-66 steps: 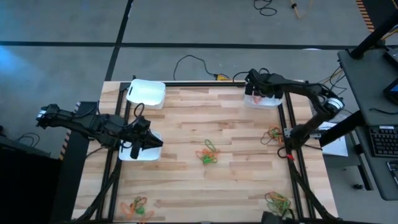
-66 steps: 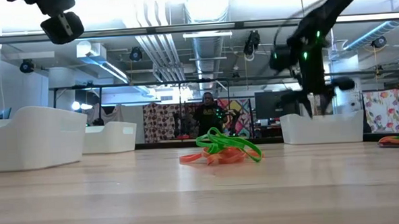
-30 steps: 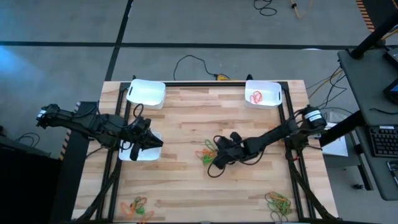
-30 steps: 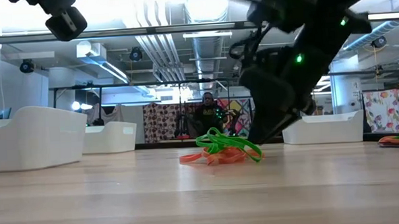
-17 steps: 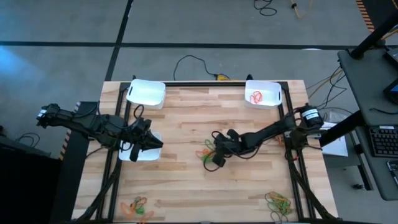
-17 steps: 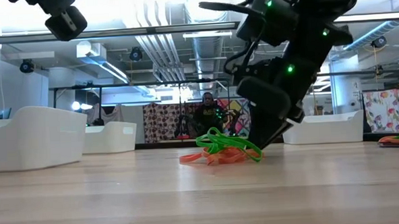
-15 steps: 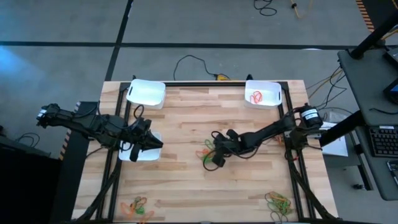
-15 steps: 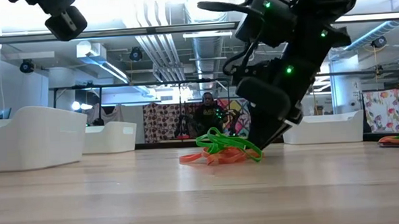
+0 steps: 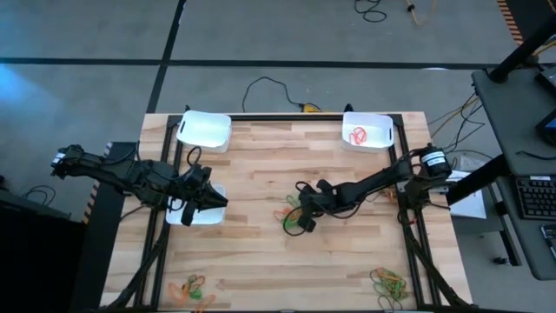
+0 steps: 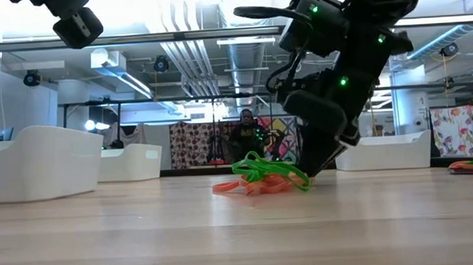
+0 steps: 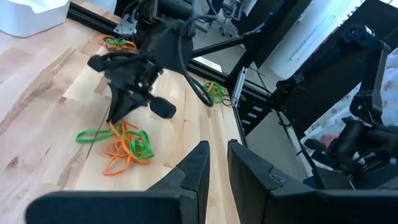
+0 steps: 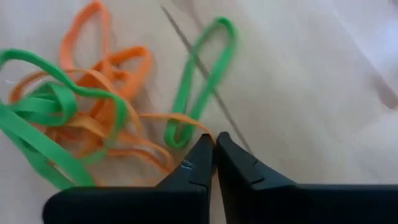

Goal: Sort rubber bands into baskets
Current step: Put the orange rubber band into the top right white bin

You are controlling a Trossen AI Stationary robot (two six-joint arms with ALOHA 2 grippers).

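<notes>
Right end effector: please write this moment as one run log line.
right end effector: shut on orange rubber band | place: centre pile | left end effector: above near-left basket

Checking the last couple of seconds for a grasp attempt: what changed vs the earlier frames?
The right gripper left the far right basket, swung to the middle pile of rubber bands and shut there on an orange band. The left gripper stayed over the near left basket; baskets unmoved.
</notes>
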